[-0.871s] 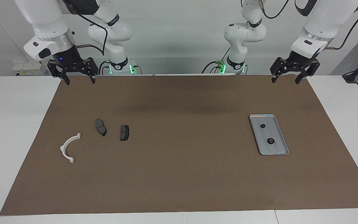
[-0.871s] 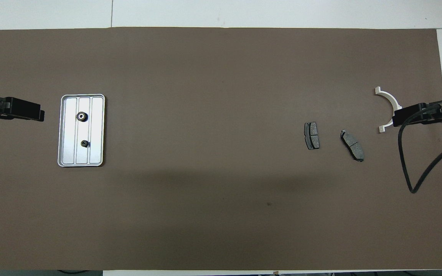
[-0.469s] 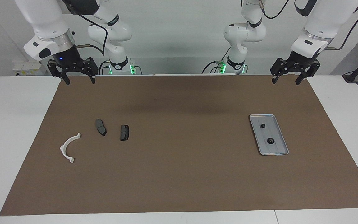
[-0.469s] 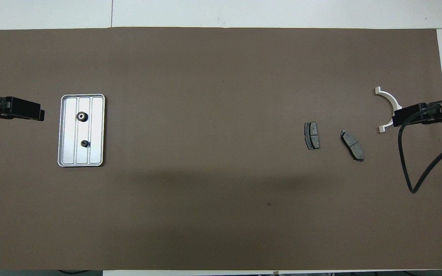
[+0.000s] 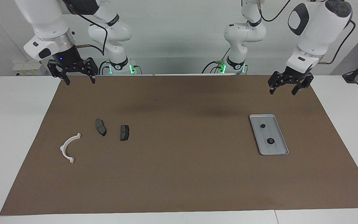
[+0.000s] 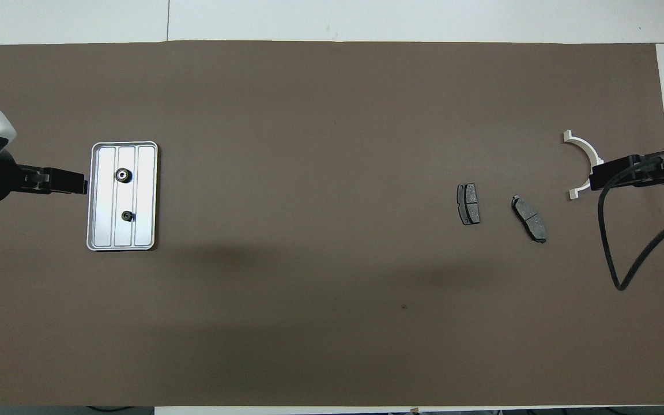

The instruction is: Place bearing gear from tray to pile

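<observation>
Bearing gear: two small dark ones lie in the tray (image 5: 280, 137) at the left arm's end of the desk, the smaller (image 5: 263, 126) nearer the robots, the larger (image 5: 271, 141) farther. Left pincer (image 5: 283, 89) hangs open, empty, above the brown mat (image 5: 179, 174). Right pincer (image 5: 78, 80) waits open, raised. Pile (image 5: 98, 137) lies toward the right arm's end.

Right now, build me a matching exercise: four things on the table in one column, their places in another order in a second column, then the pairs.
Things
1. Larger black toothed gear
2. Smaller black gear
3. White half-ring plastic bracket
4. Left gripper

Places
A. On the brown mat, at the right arm's end of the table
B. In the silver-grey ridged metal tray, nearer the robots
C. In the air, open, near the tray
D. In the tray, farther from the robots

Pairs: 1-D, 2-B, 3-A, 4-C
</observation>
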{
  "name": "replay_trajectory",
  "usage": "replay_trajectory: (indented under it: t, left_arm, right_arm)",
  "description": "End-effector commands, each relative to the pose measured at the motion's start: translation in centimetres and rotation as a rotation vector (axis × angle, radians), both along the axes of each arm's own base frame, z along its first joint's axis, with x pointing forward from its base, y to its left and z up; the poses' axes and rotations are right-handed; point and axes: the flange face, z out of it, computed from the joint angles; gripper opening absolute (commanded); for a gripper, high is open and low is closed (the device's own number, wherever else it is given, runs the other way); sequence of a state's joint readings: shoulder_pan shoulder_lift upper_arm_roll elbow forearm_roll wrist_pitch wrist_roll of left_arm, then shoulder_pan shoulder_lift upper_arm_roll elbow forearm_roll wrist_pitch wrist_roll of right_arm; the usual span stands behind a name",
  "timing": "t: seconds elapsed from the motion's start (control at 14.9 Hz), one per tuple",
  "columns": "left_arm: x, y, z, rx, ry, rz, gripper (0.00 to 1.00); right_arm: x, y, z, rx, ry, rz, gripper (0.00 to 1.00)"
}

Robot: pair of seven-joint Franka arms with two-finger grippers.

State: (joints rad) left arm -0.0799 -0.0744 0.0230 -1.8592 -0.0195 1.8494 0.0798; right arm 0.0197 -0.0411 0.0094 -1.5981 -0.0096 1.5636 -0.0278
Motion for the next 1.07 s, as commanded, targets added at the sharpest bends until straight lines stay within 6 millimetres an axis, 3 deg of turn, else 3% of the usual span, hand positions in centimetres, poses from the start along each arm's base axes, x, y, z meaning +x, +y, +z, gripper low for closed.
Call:
replay_trajectory:
  t: [0.0,0.27,0.74,1.0]
  left_arm:
    - [0.7,1.9,-5.2,0.019,0.006,-0.005,1.00]
    - [1.2,3.0,-11.5,0.024,-0.023,-0.034,1.00]
    - [1.3,3.6,-17.6,0.026,-0.026,-0.026,1.00]
    - [0.9,3.6,-19.5,0.026,-0.018,-0.025,1.00]
  right_arm:
    - [-0.3,0.0,0.2,0.017,-0.019,-0.017,1.00]
    - [-0.8,0.0,1.0,0.017,-0.033,-0.008,1.00]
    - [-1.1,0.2,1.2,0.015,-0.030,0.008,1.00]
    - [-1.3,0.2,0.5,0.017,-0.024,0.006,1.00]
